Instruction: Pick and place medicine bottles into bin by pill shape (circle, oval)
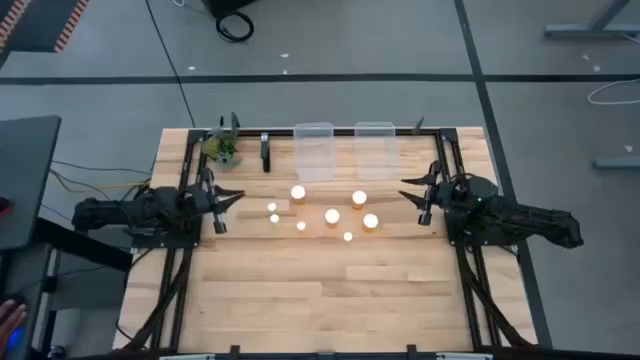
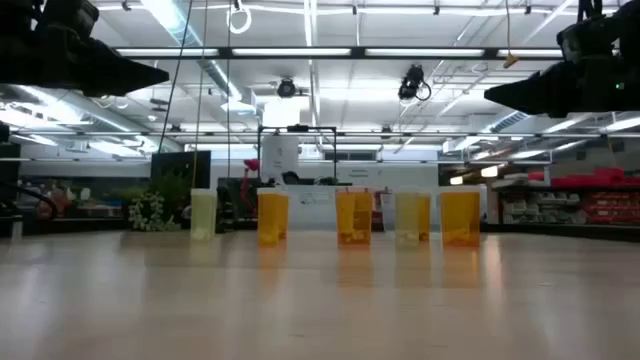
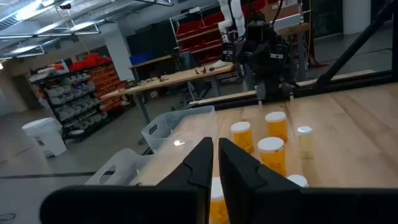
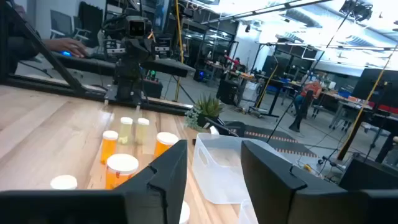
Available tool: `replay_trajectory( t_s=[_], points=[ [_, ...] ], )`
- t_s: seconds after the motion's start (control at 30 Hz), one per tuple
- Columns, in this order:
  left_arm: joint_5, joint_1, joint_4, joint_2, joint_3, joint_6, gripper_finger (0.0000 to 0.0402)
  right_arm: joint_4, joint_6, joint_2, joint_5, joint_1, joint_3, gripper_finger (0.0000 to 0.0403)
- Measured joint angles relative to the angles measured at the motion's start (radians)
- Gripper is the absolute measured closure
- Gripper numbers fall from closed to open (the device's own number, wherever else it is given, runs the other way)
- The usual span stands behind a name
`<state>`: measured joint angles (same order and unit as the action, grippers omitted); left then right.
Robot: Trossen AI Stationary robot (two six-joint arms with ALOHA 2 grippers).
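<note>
You are looking down on a wooden worktop (image 1: pixel 330 290) where the medicine bottles (image 1: pixel 332 216) are standing upright in a loose cluster at the middle, their white caps facing up, between the two arms. Two clear bins (image 1: pixel 313 150) are sitting side by side at the far edge, just beyond the cluster, and none of the bottles are lying in them. A green plant sprig (image 1: pixel 222 149) is resting near the far left corner.

Your left pincer (image 1: pixel 236 197) is hanging above the worktop to the left of the bottles, its fingers pressed together and holding nothing. Your right pincer (image 1: pixel 405 187) is hovering to the right of the cluster, its fingers standing narrowly apart with nothing between them. Neither pincer is touching a bottle.
</note>
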<state>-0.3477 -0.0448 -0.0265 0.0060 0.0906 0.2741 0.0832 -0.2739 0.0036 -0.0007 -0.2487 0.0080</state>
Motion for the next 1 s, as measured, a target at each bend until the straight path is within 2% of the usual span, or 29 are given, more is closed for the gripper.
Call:
replay_trajectory(
  t_s=[1.0],
  points=[
    [0.0, 0.0, 0.0, 0.0, 0.0, 0.0, 0.0369, 0.0, 0.0, 0.0, 0.0, 0.0, 0.0, 0.0246]
  ],
)
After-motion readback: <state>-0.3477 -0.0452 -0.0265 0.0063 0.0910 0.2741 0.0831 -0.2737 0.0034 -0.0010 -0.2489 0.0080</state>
